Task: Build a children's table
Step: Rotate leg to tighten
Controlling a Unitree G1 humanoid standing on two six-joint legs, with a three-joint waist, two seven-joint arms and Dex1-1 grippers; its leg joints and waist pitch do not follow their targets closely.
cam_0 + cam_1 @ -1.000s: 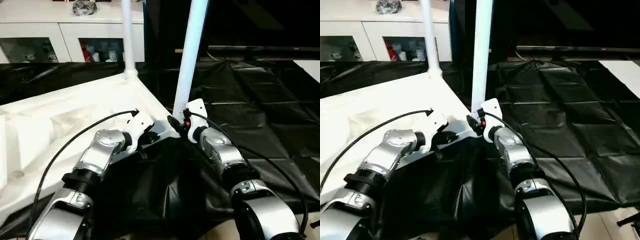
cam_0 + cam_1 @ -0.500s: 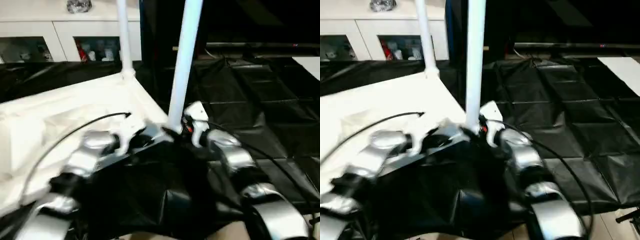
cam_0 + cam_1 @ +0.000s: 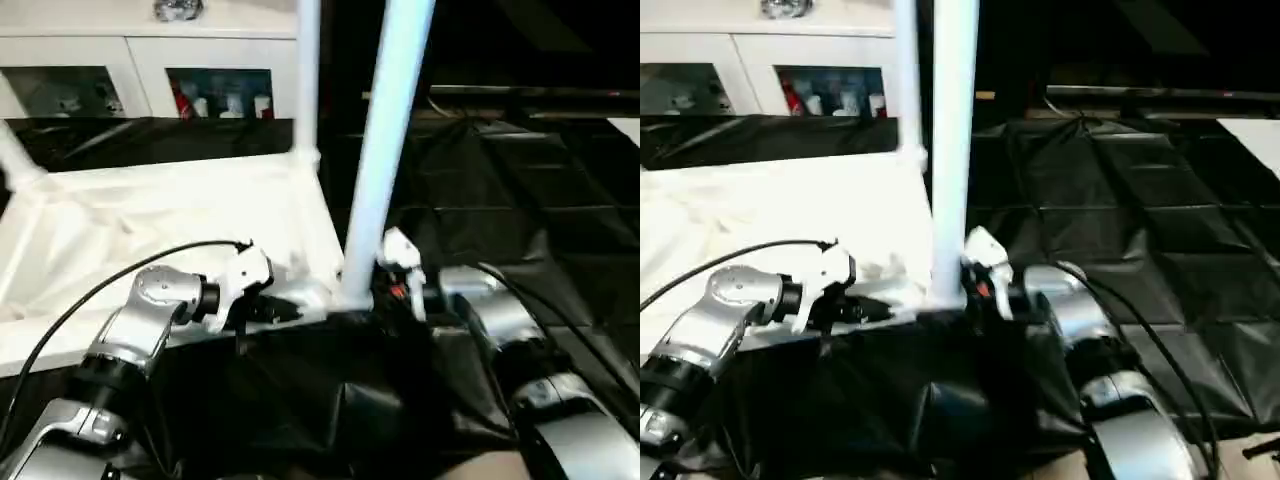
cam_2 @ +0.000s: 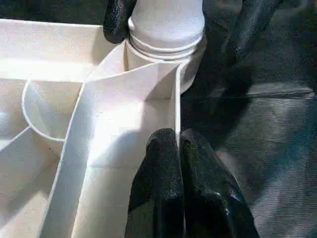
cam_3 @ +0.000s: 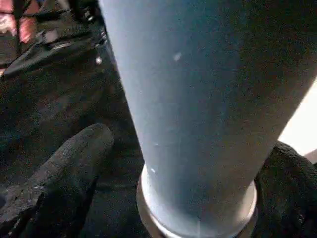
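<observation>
White plastic makes up the one tabletop, lying ribbed side up on a black plastic sheet that covers the surface around it. Three tube legs can be counted rising from it: a near leg seated upright in the corner socket closest to the grippers, a far leg standing in the corner beyond that one, and the stub of a third leg slanting off at the far corner on the left gripper's side.

Two grippers work at the near corner. The left gripper has its two black fingers closed on the tabletop's thin edge wall, just short of the socket; in the head view it sits on the tabletop's near edge, just beside the leg. The right gripper has its fingers spread wide, one either side of the near leg's base — the left-hand finger clearly stands off the tube, so the leg is straddled, not squeezed.

Behind the sheet stands one white cabinet with glass doors — coloured items show dimly inside.
</observation>
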